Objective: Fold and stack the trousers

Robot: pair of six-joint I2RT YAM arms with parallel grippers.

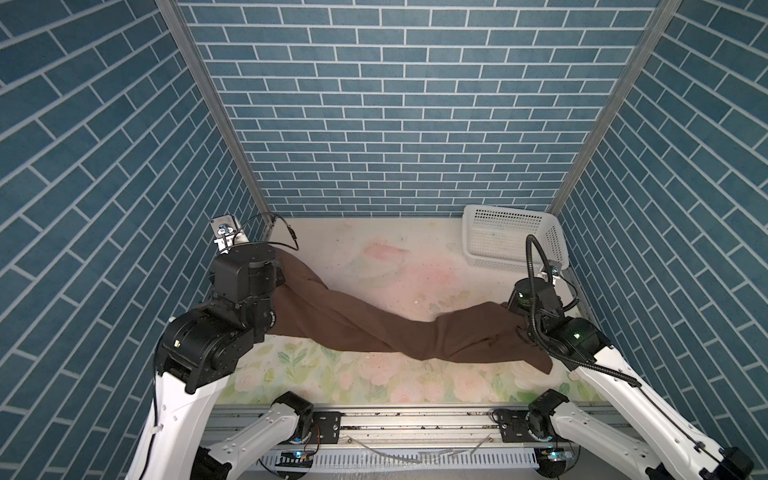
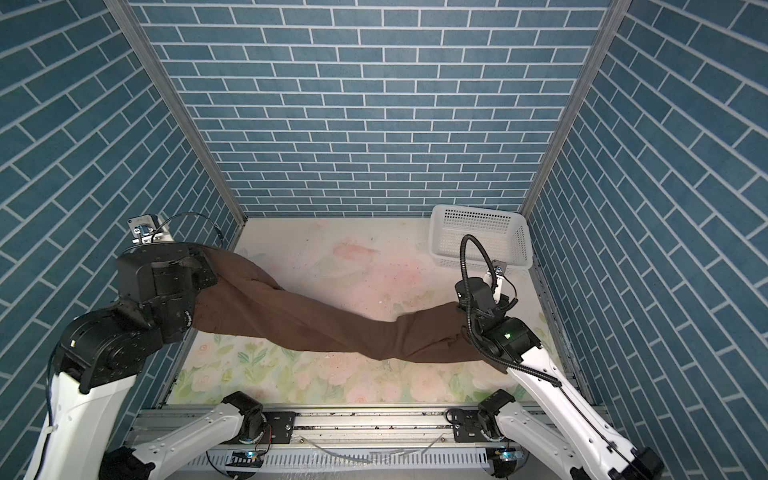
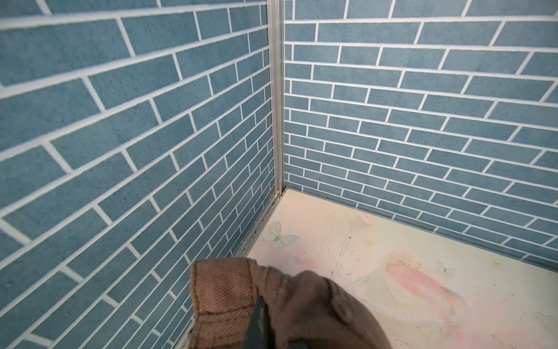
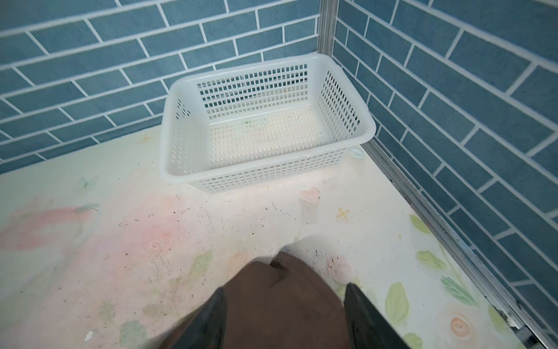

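**Trousers strung across the bench, one end at each hand**

Left hand (image 3: 262,314): hidden under its own wrist housing in both top views. The wrist view shows it pinched shut on a stitched edge of the trousers (image 1: 374,328). Only one dark finger (image 3: 260,320) can be seen.

Right hand (image 4: 285,288): jaws wide apart, blurred brown cloth between them. Contact cannot be told.

Trousers run twisted over the bench (image 1: 374,257), from far left to near right.

White basket (image 4: 265,178), far right corner: only its own perforated floor shows inside.
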